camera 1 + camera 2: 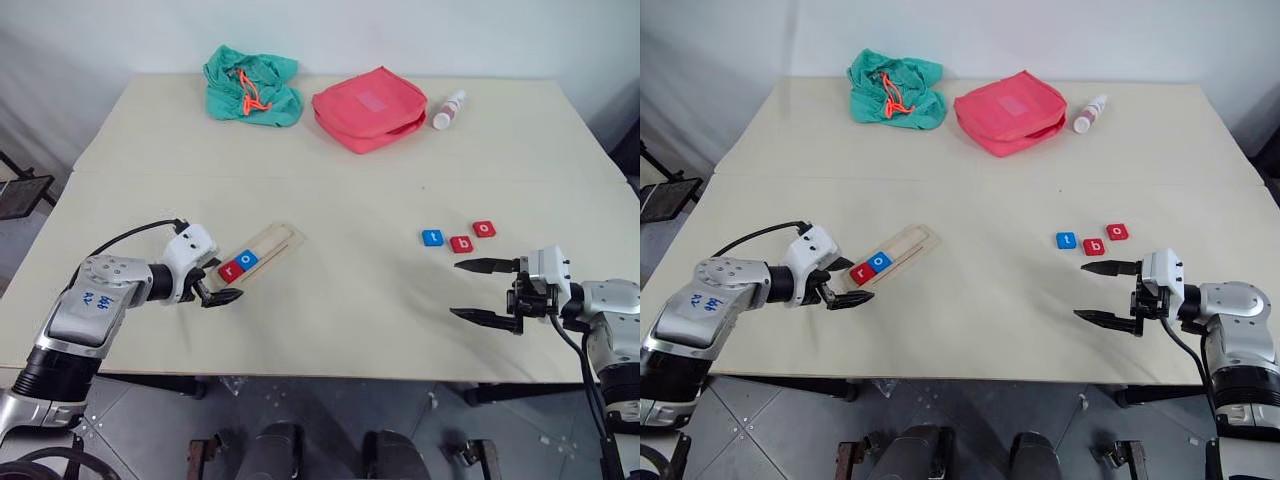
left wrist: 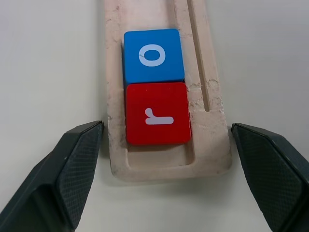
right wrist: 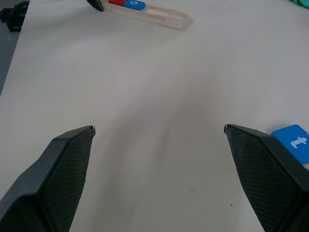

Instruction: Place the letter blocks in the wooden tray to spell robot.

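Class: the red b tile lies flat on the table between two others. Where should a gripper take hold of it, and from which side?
Probably from above, pinching the b tile on its near and far edges: it lies flat, with the t tile and o tile close beside it.

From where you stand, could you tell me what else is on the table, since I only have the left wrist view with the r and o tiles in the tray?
Observer: Three more tiles lie loose on the table's right side: blue t, red b, red o.
Operator: Thank you. Where is the right gripper, please?
Observer: The right gripper hovers open just in front of those tiles, holding nothing.
Operator: Is anything beyond the tray?
Observer: A green cloth, a red pouch and a small white bottle sit at the far edge.
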`<state>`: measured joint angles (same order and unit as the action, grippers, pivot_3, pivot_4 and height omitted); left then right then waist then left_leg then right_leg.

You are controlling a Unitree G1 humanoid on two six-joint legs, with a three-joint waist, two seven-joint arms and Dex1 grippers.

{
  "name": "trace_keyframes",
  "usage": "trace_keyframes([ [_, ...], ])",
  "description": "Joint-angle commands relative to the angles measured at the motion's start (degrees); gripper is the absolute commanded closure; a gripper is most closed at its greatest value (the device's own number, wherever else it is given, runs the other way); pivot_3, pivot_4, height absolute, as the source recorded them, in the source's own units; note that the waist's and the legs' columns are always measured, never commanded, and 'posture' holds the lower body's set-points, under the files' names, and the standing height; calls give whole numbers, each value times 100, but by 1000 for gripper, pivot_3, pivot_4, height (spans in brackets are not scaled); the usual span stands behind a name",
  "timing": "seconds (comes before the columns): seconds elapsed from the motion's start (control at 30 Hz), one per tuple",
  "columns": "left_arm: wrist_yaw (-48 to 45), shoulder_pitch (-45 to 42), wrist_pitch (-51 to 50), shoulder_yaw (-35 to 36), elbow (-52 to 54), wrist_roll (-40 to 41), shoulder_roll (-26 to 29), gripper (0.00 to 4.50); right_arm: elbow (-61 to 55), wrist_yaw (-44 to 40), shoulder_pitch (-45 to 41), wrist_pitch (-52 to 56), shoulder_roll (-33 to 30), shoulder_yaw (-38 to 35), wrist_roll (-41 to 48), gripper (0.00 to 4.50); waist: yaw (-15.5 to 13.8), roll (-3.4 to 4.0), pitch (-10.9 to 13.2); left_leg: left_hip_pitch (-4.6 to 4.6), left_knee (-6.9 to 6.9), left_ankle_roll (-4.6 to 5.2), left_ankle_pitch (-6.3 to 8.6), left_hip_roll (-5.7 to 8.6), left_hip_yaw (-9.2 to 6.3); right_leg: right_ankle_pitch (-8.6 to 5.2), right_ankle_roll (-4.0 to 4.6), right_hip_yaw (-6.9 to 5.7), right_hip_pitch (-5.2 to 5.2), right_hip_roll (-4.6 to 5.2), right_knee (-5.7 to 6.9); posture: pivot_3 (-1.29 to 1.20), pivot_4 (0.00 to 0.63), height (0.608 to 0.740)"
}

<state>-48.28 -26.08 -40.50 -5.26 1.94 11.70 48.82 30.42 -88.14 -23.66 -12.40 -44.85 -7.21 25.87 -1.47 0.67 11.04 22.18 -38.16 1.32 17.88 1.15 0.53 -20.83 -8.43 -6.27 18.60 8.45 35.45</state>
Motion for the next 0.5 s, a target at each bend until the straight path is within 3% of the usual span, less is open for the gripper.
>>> trace_keyframes([
  [0.03,-59,4,-46,-299,-105,-237,2,13,-171,-87,-14,5,-55,-172,88,0,0,1,0,0,0,1,0,1,0,0,0,0,0,0,0,0,150,740],
  [0.17,-61,-12,-156,-321,-114,-262,-39,13,-154,-76,-25,-2,-61,-173,76,0,1,1,-1,-1,-1,1,-1,1,0,0,0,1,-1,1,2,0,150,740],
  [0.33,74,100,-256,-304,28,-302,-69,1085,-168,-63,-11,7,-81,-180,71,0,2,4,-2,-3,-1,2,-1,1,0,0,0,1,-1,2,5,0,150,740],
  [0.5,-27,161,60,-271,82,-249,-134,1101,-103,-64,-96,4,-96,-171,46,0,1,5,-3,-4,-3,3,-2,2,0,0,0,2,-2,3,6,0,150,740],
])
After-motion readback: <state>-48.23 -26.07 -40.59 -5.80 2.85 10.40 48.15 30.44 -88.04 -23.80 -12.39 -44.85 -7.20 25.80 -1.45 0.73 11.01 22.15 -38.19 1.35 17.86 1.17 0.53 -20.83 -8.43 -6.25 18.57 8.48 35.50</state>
